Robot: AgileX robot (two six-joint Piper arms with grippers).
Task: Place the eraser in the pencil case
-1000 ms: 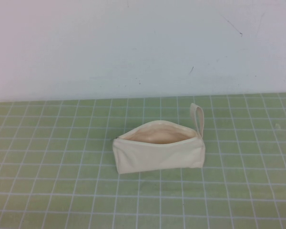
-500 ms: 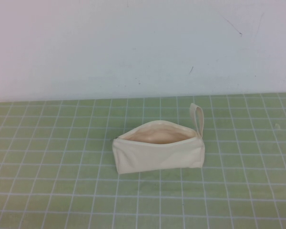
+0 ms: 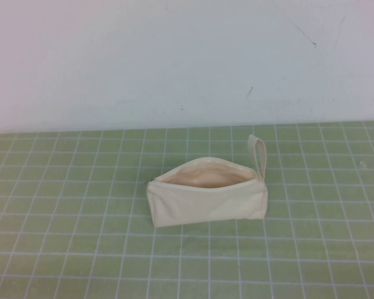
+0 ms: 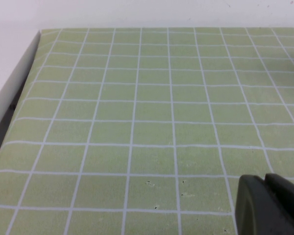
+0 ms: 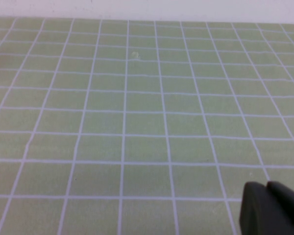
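Note:
The cream canvas pencil case (image 3: 206, 200) stands on the green grid mat in the middle of the high view, its zip open and the pale peach lining (image 3: 202, 176) showing. Its loop strap (image 3: 258, 154) sticks up at the right end. The eraser is not in view in any frame. Neither arm shows in the high view. My left gripper (image 4: 265, 182) is shut and empty over bare mat in the left wrist view. My right gripper (image 5: 267, 187) is shut and empty over bare mat in the right wrist view.
The green grid mat (image 3: 81, 249) covers the table up to a white back wall (image 3: 174, 62). In the left wrist view the mat's edge (image 4: 24, 83) meets a white border. A tiny pale speck (image 5: 135, 55) lies on the mat in the right wrist view.

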